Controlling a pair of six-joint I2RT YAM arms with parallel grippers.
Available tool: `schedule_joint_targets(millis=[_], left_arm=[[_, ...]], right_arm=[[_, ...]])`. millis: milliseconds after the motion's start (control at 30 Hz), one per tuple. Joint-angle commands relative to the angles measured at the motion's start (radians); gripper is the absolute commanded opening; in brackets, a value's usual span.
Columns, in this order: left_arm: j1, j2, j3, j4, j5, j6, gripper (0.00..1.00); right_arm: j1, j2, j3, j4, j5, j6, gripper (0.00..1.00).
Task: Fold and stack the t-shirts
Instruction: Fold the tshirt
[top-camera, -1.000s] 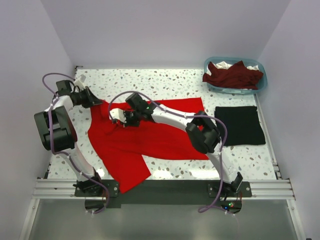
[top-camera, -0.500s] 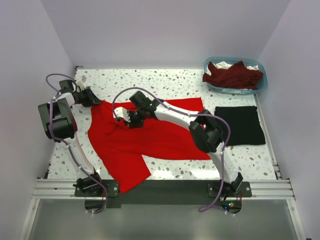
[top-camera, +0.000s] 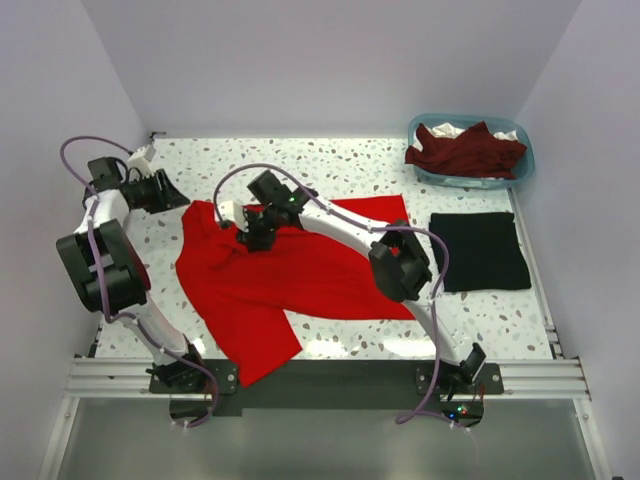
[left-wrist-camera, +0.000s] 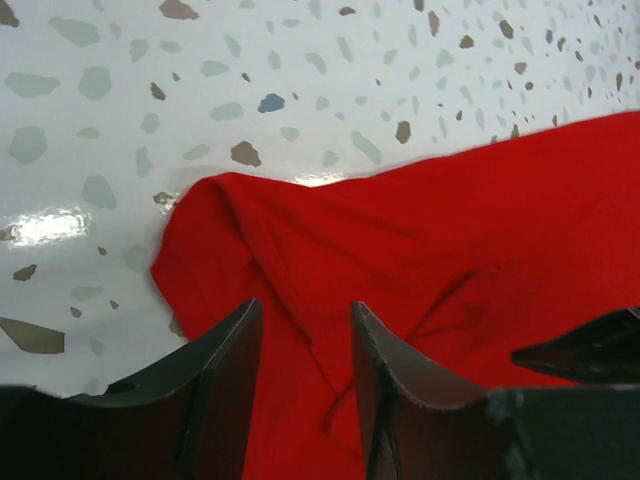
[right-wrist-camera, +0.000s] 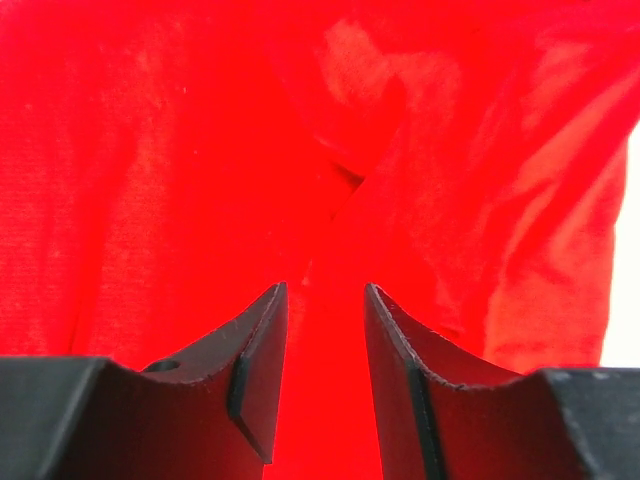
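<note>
The left claw (left-wrist-camera: 303, 310) had drawn back off the red tee (top-camera: 300, 270); it and the right claw (right-wrist-camera: 324, 292) stood part-open, empty, so the fold looked unfinished.

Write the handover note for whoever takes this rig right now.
Left gripper: open, at the red tee's far left corner, holding nothing.
Right gripper: jaws parted over a crease near the tee's far edge; grip unclear.
Black tee: folded flat, right of the red one.
Maroon tee: heaped in the basket.
Done: black folded.
Left: fold red and maroon, stack all.
</note>
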Motion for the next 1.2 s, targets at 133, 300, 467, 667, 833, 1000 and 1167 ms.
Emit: schedule_joint_targets(millis=[133,300,467,667,833,1000,1167], left_arm=[[-0.007,-0.103,-0.114,-0.241,0.049,0.300,0.50],[-0.022,-0.108,-0.180,-0.297,0.001,0.384,0.48],[-0.068,-0.086,-0.203,-0.338,-0.028,0.440,0.44],[-0.099,-0.085,-0.223,-0.266,-0.088,0.394,0.44],[-0.107,-0.071,-0.218,-0.277,-0.111,0.409,0.43],[-0.108,-0.092,-0.243,-0.249,-0.151,0.402,0.41],[-0.114,-0.076,-0.251,-0.231,-0.142,0.386,0.39]], right_arm=[[0.014,0.083,0.054,-0.034,0.019,0.058,0.43],[0.014,0.114,0.057,-0.028,0.055,0.061,0.38],[0.016,0.117,0.038,-0.011,0.097,0.058,0.23],[0.014,0.113,0.037,-0.006,0.109,0.057,0.00],[0.014,0.094,0.038,-0.002,0.094,0.058,0.00],[0.013,0.076,0.040,0.004,0.072,0.065,0.00],[0.005,0.054,0.035,0.006,0.052,0.066,0.00]])
